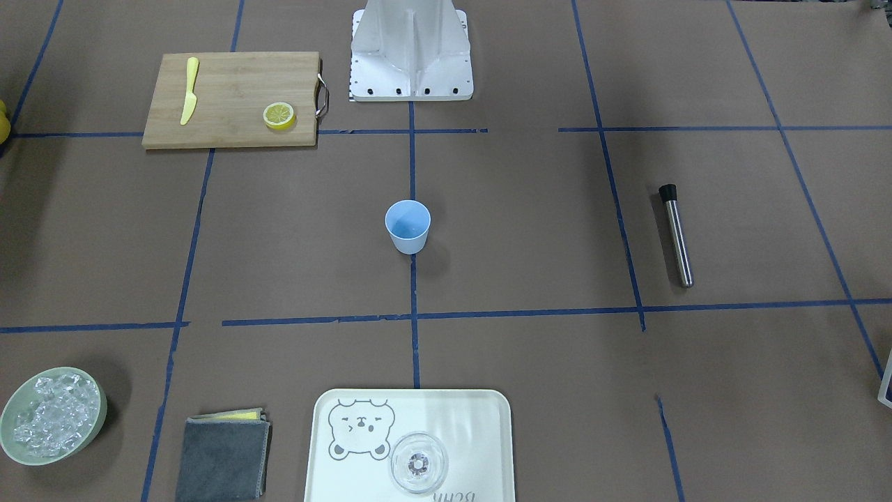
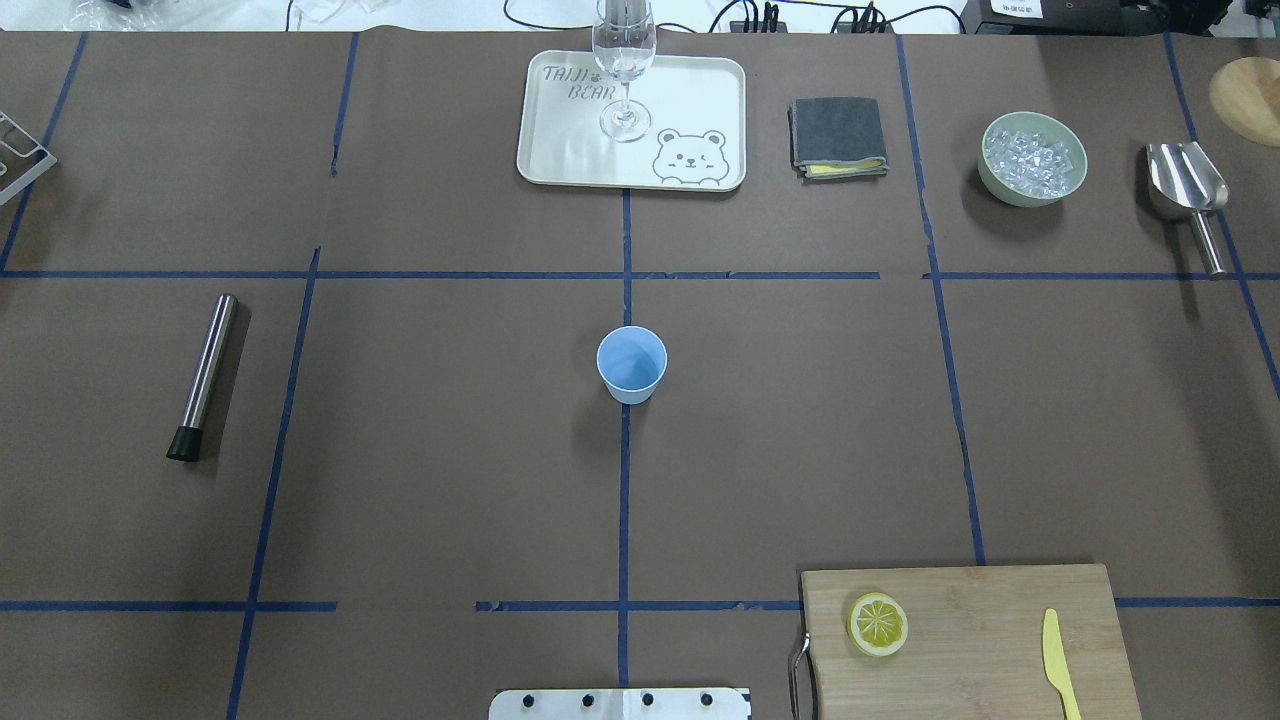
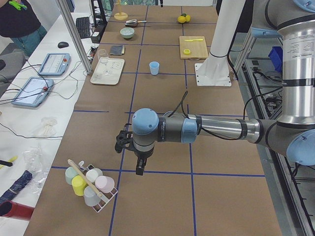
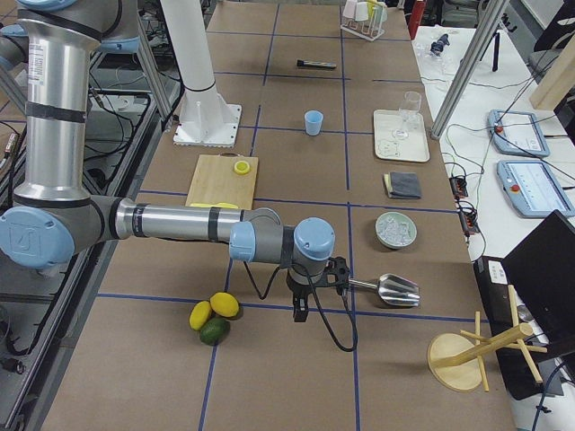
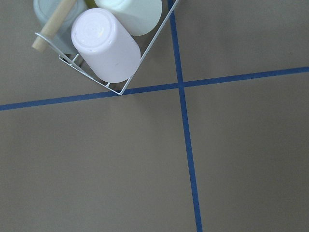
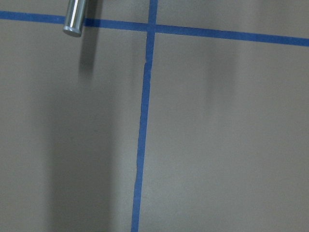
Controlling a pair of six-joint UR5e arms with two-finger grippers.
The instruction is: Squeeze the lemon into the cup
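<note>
One lemon slice lies on the wooden cutting board at the near right; it also shows in the front view. The light-blue cup stands upright at the table's middle, also in the front view, with nothing visible inside it. My left gripper hangs over the table's far left end, beside a rack of cups. My right gripper hangs over the far right end, near a metal scoop. Both show only in the side views; I cannot tell whether they are open or shut.
A yellow knife lies on the board. A steel muddler lies at the left. At the back are a tray with a clear glass, a grey cloth and a bowl of ice. Whole citrus fruits lie near the right gripper.
</note>
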